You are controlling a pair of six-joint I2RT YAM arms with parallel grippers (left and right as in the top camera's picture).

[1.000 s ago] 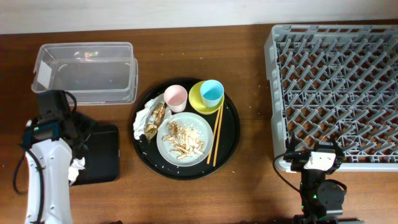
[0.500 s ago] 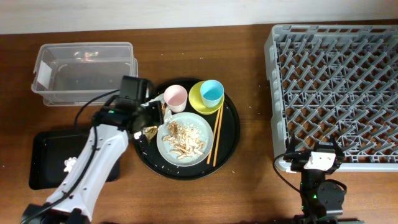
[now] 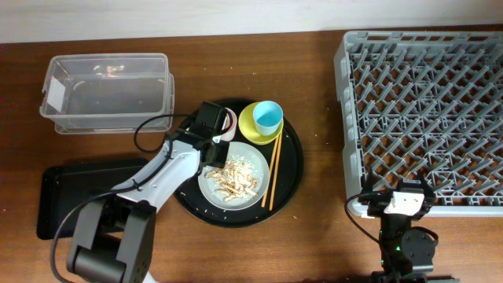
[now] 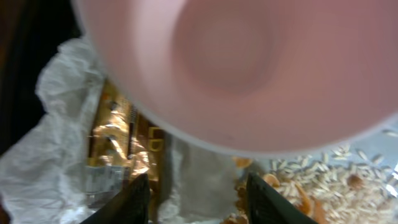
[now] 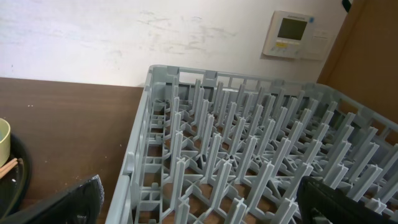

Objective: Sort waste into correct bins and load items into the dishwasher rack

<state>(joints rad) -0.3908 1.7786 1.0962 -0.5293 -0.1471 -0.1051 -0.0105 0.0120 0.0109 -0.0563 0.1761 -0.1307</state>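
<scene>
My left gripper (image 3: 209,135) is open and empty, low over the crumpled white napkin (image 4: 59,140) and the brown-gold wrapper (image 4: 121,134) on the left side of the round tray. In the overhead view my arm hides both. The pink cup (image 3: 230,119) stands just beyond the fingers (image 4: 199,202) and fills the top of the left wrist view (image 4: 249,62). The grey plate (image 3: 253,187) holds shredded food scraps (image 3: 233,176) (image 4: 323,183). The blue cup (image 3: 268,116) sits in the yellow bowl (image 3: 248,126). The chopsticks (image 3: 274,171) lie right of the plate. My right gripper (image 3: 404,201) (image 5: 199,211) is open at the dishwasher rack's (image 3: 424,110) front edge.
The clear tub (image 3: 106,93) stands at the back left. The shallow black tray (image 3: 78,196) lies at the front left, partly under my left arm. The large round black tray (image 3: 292,169) holds the dishes. The rack (image 5: 249,149) fills the right side.
My left arm has swung right from the shallow black tray to the round tray. Its gripper now hangs over the napkin and wrapper by the pink cup. The right arm has not moved.
</scene>
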